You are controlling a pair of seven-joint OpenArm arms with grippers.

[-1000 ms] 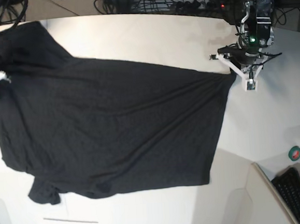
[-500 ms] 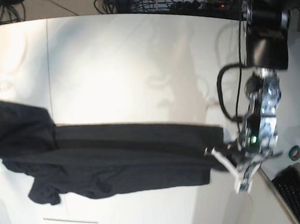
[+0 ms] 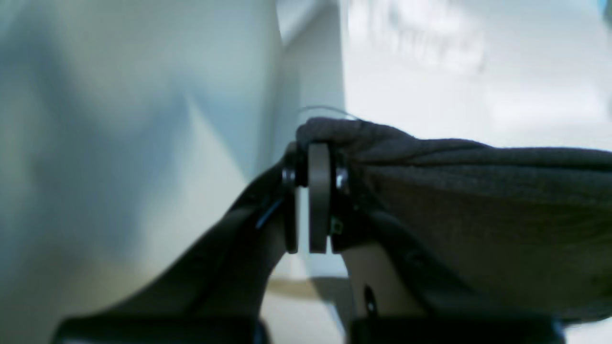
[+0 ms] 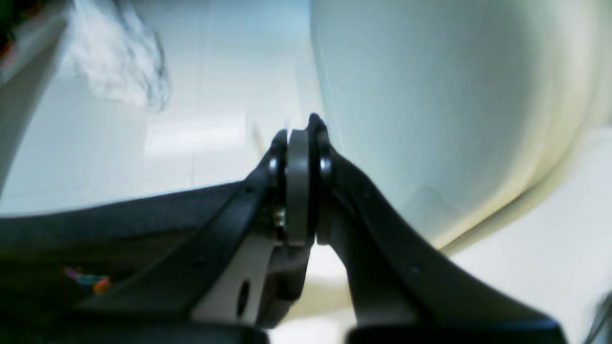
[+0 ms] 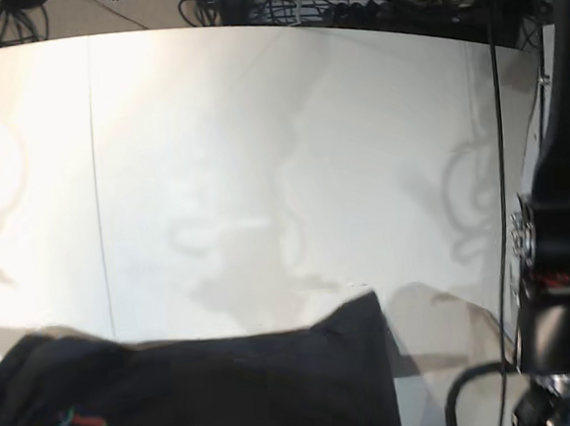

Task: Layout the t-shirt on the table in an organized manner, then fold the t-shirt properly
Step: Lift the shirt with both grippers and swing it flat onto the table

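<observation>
Gripping one t-shirt [image 5: 230, 395] at two spots: left gripper [image 3: 315, 191] pinches its bunched edge, right gripper [image 4: 299, 186] is clamped tight beside dark cloth. One table [image 5: 261, 156] lies below.

No text, label or number can be read anywhere; the t-shirt [image 5: 211, 396] shows only a coloured line print.

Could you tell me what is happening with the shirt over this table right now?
Both arms are handling the black t-shirt. The left gripper is shut on a bunched edge of it, and the right gripper is shut too, with the fabric beside it. The shirt is held up above the near edge of the table.
</observation>
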